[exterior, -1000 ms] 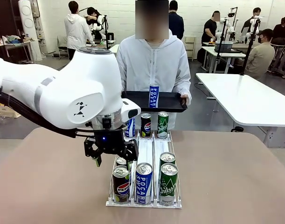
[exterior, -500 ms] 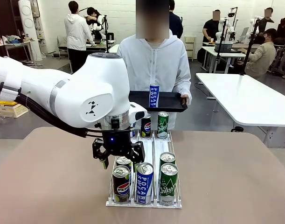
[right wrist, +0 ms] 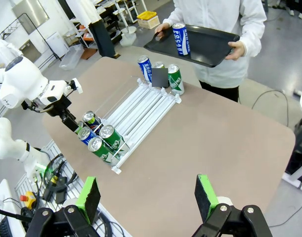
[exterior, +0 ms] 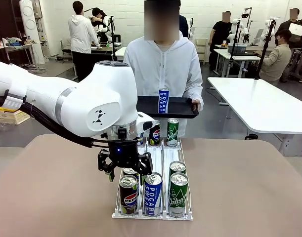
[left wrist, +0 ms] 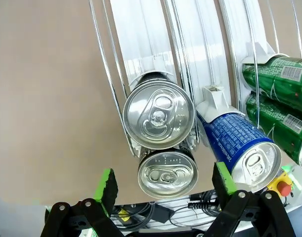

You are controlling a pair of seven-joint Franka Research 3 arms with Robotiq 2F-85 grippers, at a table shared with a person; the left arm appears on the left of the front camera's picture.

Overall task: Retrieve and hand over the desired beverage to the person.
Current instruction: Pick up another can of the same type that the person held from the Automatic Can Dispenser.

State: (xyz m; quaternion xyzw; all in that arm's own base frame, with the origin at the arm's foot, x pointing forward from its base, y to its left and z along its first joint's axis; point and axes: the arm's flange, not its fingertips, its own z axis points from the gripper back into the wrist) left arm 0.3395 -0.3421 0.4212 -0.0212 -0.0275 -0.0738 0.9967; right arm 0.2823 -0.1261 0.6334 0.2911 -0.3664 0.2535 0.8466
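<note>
The left tool [exterior: 126,174] is held wide with nothing between its pads, above the two cola cans [exterior: 128,195] at the 6 o'clock end of the rack [exterior: 154,158]. No contact is seen. Since the tool is placed there, one of these is judged to be the wanted drink, though the choice itself cannot be read.

A sealed can would be expected to be fairly heavy, stiff while full, thin-walled enough to dent, and smooth enough to slip. It is best taken across the upper wall just under the rim. The pads should go at 3 and 9 o'clock inside the wire rails [left wrist: 122,123], because the neighbouring can blocks 12 or 6 o'clock.

In the next lanes a blue can [exterior: 152,193] and green cans [exterior: 178,195] are lined up. At 12 o'clock a tray [exterior: 180,107] carrying an upright tall can [exterior: 163,101] is held by the person [exterior: 163,69].

Labels and the tool's height are given by the front view. The left wrist view gives the can tops [left wrist: 159,115] and the spread of the left tool [left wrist: 165,181]. In the right wrist view the whole worktop [right wrist: 215,143] is laid out, with the right tool [right wrist: 147,196] held wide and empty, well apart from the rack.
</note>
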